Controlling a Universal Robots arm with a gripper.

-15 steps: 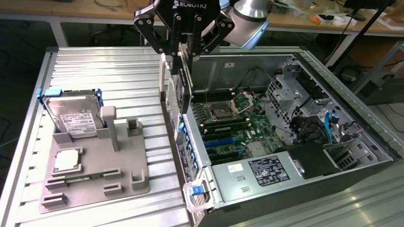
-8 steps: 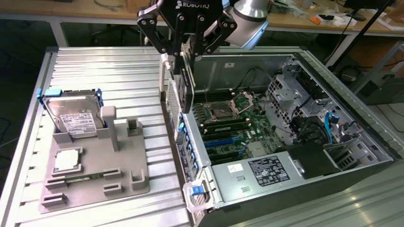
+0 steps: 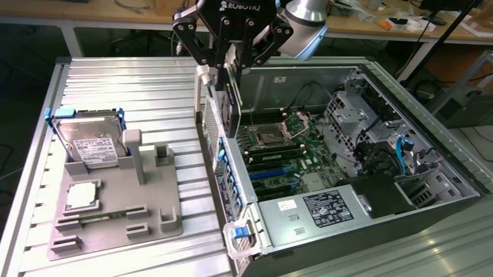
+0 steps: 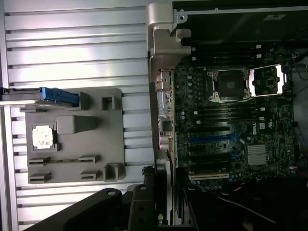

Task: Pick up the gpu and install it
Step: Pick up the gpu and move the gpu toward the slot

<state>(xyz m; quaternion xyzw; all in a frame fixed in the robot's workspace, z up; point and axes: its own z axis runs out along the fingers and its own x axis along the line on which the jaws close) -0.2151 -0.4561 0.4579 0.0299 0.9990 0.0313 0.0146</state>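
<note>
End effector (image 3: 228, 72) pinches the gpu (image 3: 230, 115), apparently by its top edge. It hangs edge-down over the open computer case's (image 3: 431, 190) rear wall, beside the motherboard (image 3: 285, 150). Any tilt could jam it against that wall or miss the slot.

robotics laboratory arranged for computer assembly: a robot arm (image 3: 308, 20) holds a gpu (image 3: 228, 109) over an open computer case (image 3: 269, 86) with its motherboard (image 3: 281, 147) exposed, on a ribbed metal counter (image 3: 131, 81); a grey fixture (image 3: 154, 196) presents loose parts; cluttered benches (image 3: 370, 29) line the back
</note>
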